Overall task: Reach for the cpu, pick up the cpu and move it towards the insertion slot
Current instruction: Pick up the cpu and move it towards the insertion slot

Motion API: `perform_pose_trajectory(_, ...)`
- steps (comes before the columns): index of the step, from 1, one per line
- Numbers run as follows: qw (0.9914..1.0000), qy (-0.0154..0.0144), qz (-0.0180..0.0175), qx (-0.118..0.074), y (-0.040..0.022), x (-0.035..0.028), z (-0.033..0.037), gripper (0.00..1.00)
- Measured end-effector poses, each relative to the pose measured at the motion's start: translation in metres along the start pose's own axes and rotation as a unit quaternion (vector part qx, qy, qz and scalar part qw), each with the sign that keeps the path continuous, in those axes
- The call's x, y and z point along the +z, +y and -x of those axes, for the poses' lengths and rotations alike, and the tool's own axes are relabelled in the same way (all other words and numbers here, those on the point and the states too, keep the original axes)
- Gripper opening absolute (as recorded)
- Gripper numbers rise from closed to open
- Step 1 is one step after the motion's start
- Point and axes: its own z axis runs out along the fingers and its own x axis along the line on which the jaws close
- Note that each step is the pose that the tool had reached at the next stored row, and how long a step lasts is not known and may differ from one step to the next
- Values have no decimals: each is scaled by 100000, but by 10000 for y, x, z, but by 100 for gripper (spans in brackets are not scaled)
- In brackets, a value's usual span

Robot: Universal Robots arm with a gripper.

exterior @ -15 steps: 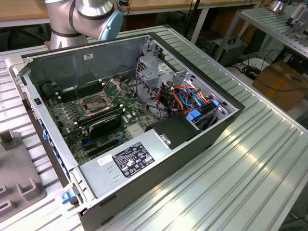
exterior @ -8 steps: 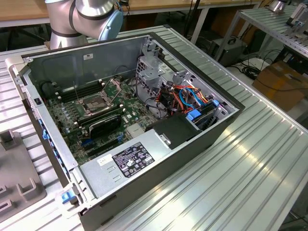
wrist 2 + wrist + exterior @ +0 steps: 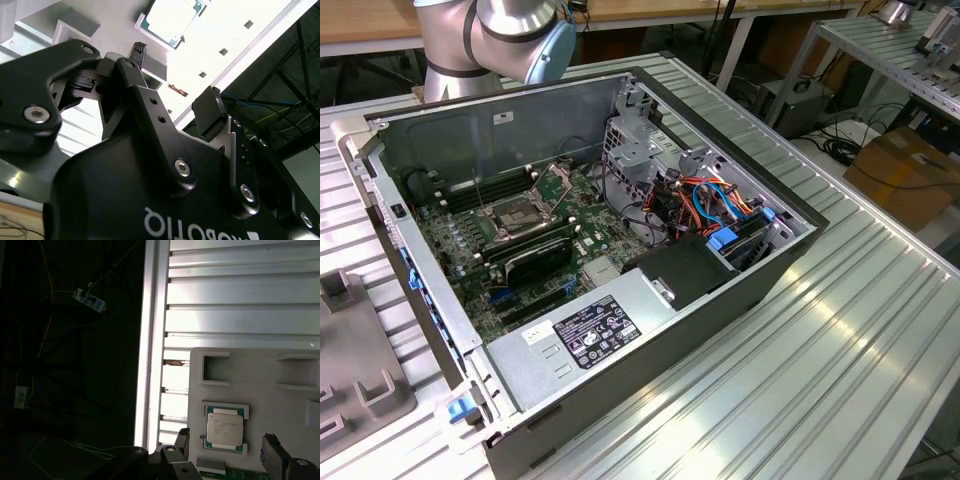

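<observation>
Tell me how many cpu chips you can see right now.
1. The cpu lies in a recess of the grey tray, just ahead of the open gripper in the first wrist view. The tray runs past the frame, so others may be hidden.

Fine print too small to read marks the cpu (image 3: 225,426) and the power supply's label (image 3: 595,335).
</observation>
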Motion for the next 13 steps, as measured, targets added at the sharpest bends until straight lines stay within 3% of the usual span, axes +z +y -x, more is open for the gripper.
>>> perform_pose_trajectory(8, 100000, 10, -73, 11, -24, 136, 3, 66)
perform_pose_trajectory(13, 100000, 7, -73, 6, -25, 147, 3, 66)
